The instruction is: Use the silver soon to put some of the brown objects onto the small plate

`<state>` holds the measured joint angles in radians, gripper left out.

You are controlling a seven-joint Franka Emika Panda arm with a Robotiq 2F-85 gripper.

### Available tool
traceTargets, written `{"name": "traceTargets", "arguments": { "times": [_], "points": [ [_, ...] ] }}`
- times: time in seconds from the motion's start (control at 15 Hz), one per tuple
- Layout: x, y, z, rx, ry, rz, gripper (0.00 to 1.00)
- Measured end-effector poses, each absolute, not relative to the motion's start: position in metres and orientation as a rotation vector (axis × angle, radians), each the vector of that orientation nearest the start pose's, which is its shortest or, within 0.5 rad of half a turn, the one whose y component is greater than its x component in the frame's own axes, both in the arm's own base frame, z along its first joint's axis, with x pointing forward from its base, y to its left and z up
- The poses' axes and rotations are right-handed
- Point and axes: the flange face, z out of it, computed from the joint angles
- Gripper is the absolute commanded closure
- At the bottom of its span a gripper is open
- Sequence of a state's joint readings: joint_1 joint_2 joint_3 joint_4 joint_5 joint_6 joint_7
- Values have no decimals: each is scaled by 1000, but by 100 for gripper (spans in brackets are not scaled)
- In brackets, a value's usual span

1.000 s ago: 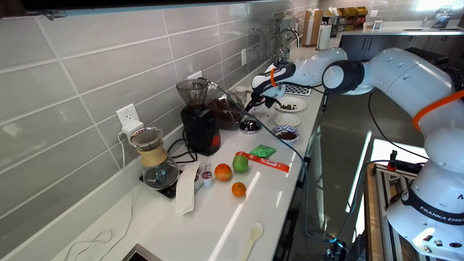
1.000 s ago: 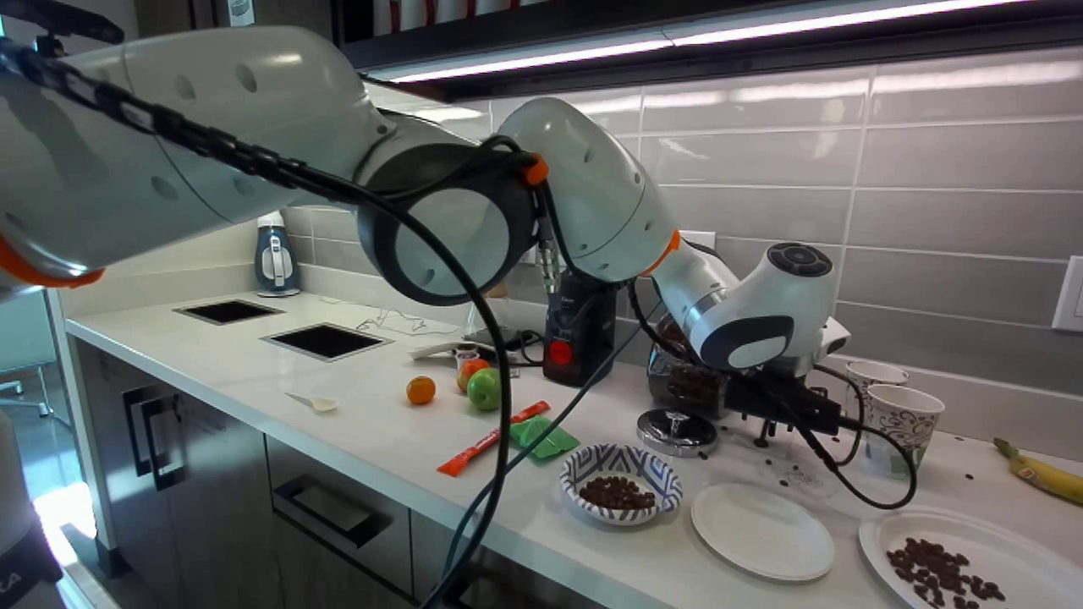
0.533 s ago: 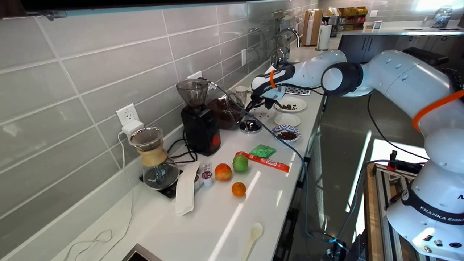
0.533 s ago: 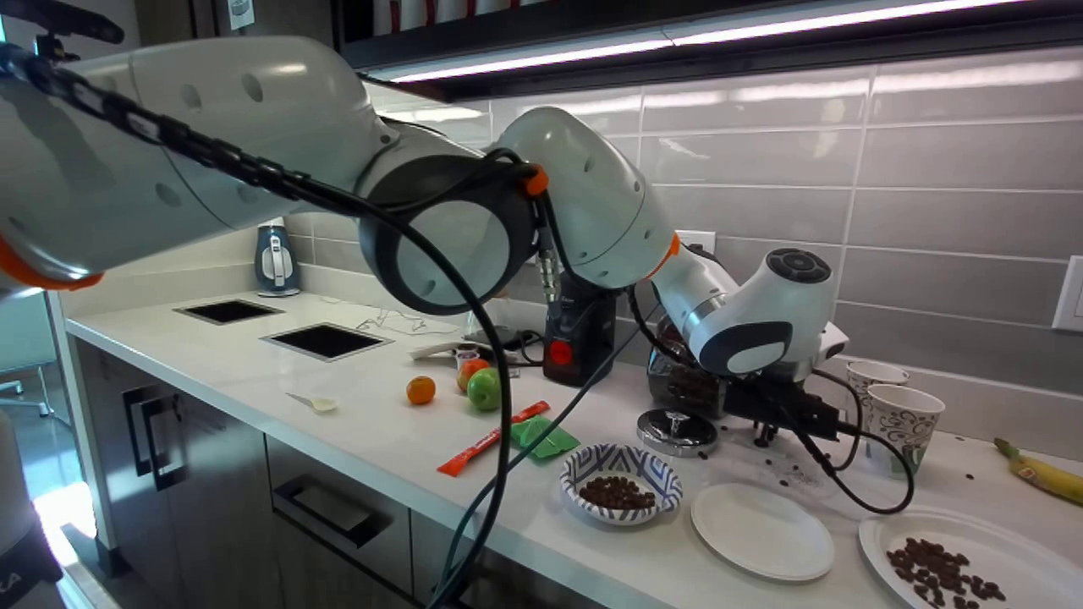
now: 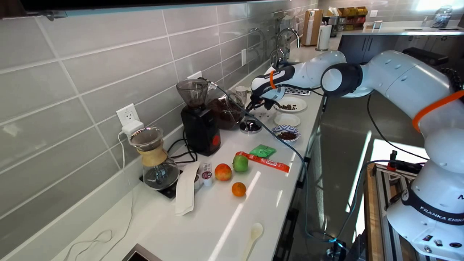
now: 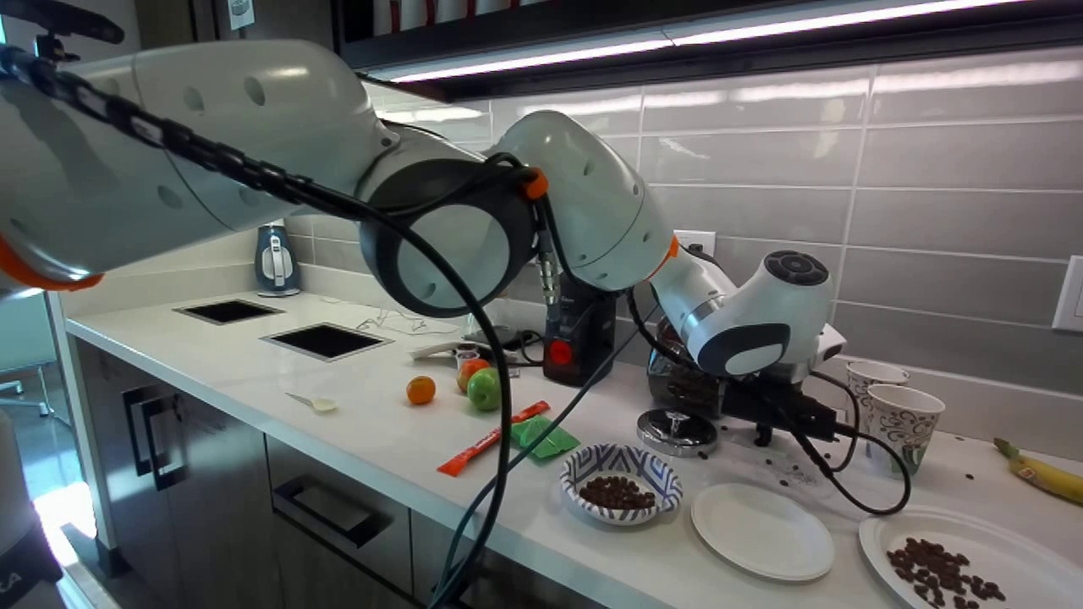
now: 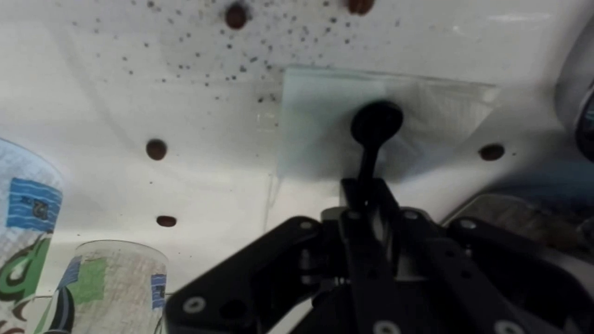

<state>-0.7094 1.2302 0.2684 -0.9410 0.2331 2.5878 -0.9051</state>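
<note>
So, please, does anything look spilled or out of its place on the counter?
Yes. Loose brown pieces and dark specks lie scattered on the counter, near the cups. It looks odd because similar pieces sit in the patterned bowl and on the larger plate.

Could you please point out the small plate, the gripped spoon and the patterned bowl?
Small plate (image 6: 761, 533): in an exterior view, on its bare middle.
Spoon (image 7: 376, 124): in the wrist view, on its round head.
Patterned bowl (image 6: 620, 461): in an exterior view, on its inner wall.
</note>
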Motion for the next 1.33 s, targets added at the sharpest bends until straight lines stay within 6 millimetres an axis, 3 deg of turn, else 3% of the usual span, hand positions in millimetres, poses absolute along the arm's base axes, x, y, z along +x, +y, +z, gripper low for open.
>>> {"name": "traceTargets", "arguments": {
  "times": [0.4, 0.87, 1.33],
  "points": [
    [687, -443, 172, -2994, -62, -902, 98],
    [679, -463, 214, -3004, -5, -894, 98],
    [655, -484, 252, -3053, -28, -791, 98]
  ]
}}
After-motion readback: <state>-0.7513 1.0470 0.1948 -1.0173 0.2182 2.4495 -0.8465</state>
